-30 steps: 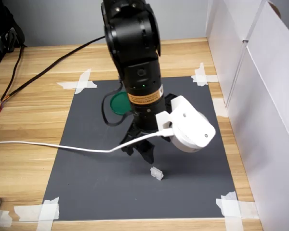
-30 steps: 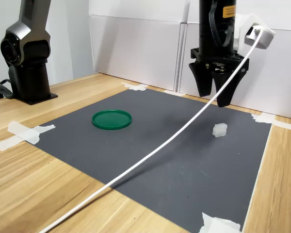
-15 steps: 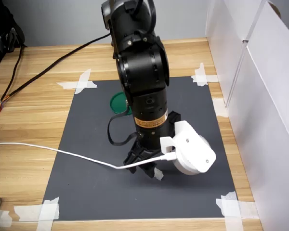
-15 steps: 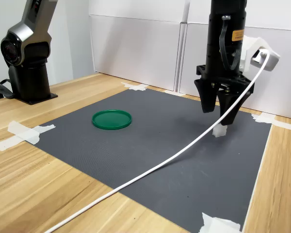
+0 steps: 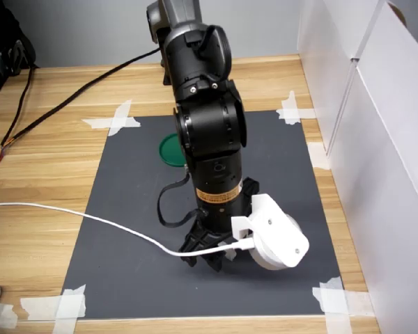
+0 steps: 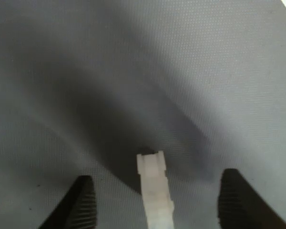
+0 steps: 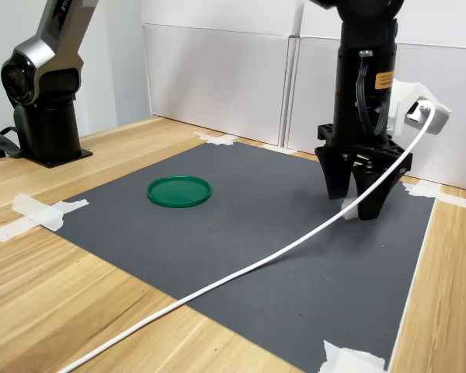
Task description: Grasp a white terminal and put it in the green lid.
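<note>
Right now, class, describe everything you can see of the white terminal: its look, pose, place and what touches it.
The white terminal is a small, translucent-white plastic block, elongated in the wrist view, with a notched end. It lies on the dark grey mat, between the fingers of the open gripper, with a gap on each side, so neither finger touches it. In the second exterior view only a sliver shows between the fingers; in the first exterior view the arm hides most of it. It lies far from the green lid.

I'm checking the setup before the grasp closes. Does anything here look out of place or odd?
Nothing stands out. The white terminal lies on the dark mat between the open gripper fingers, the green lid sits flat and empty, and the white cable trails loosely across the mat.
</note>
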Tool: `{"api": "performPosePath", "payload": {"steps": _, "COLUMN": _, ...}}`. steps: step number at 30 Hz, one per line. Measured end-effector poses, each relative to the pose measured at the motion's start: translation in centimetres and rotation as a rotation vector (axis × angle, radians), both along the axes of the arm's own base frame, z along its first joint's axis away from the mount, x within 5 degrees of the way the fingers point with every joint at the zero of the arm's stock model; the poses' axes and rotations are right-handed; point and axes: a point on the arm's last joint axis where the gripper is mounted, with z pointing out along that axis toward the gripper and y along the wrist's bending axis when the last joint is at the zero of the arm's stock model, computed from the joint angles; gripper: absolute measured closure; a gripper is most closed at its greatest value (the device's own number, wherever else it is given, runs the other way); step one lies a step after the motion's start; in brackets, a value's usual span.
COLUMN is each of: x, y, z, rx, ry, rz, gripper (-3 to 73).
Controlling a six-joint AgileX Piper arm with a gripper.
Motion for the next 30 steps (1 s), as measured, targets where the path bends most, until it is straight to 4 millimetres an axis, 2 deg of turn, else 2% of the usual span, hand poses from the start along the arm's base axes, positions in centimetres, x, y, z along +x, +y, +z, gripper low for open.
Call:
{"api": "performPosePath", "payload": {"steps": 5, "x": 0.1, "y": 0.0, "z": -0.7, "rx": -0.002, "ry": 0.014, "rz": -0.004, "gripper": 28.3}}
{"api": "performPosePath", "payload": {"steps": 10, "x": 0.1, "y": 0.1, "z": -0.7, "rx": 0.004, "ry": 0.017, "rz": -0.011, "gripper": 58.9}}
{"api": "performPosePath", "payload": {"steps": 11, "x": 0.0, "y": 0.1, "z": -0.7, "rx": 0.004, "ry": 0.02, "rz": -0.012, "gripper": 60.9}}
{"api": "performPosePath", "payload": {"steps": 18, "x": -0.5, "y": 0.0, "z": -0.2, "rx": -0.002, "ry": 0.064, "rz": -0.014, "gripper": 60.8}}
{"api": "performPosePath", "payload": {"steps": 20, "x": -1.0, "y": 0.0, "z": 1.2, "rx": 0.016, "ry": 0.05, "rz": -0.017, "gripper": 60.8}}
{"api": "performPosePath", "payload": {"steps": 22, "x": -1.9, "y": -0.1, "z": 3.3, "rx": 0.042, "ry": 0.016, "rz": -0.02, "gripper": 60.8}}
{"api": "performPosePath", "payload": {"steps": 26, "x": -4.5, "y": -0.5, "z": 7.2, "rx": 0.085, "ry": -0.039, "rz": -0.005, "gripper": 60.8}}
{"api": "performPosePath", "payload": {"steps": 30, "x": -7.4, "y": -1.1, "z": 9.1, "rx": 0.097, "ry": -0.086, "rz": 0.03, "gripper": 60.8}}
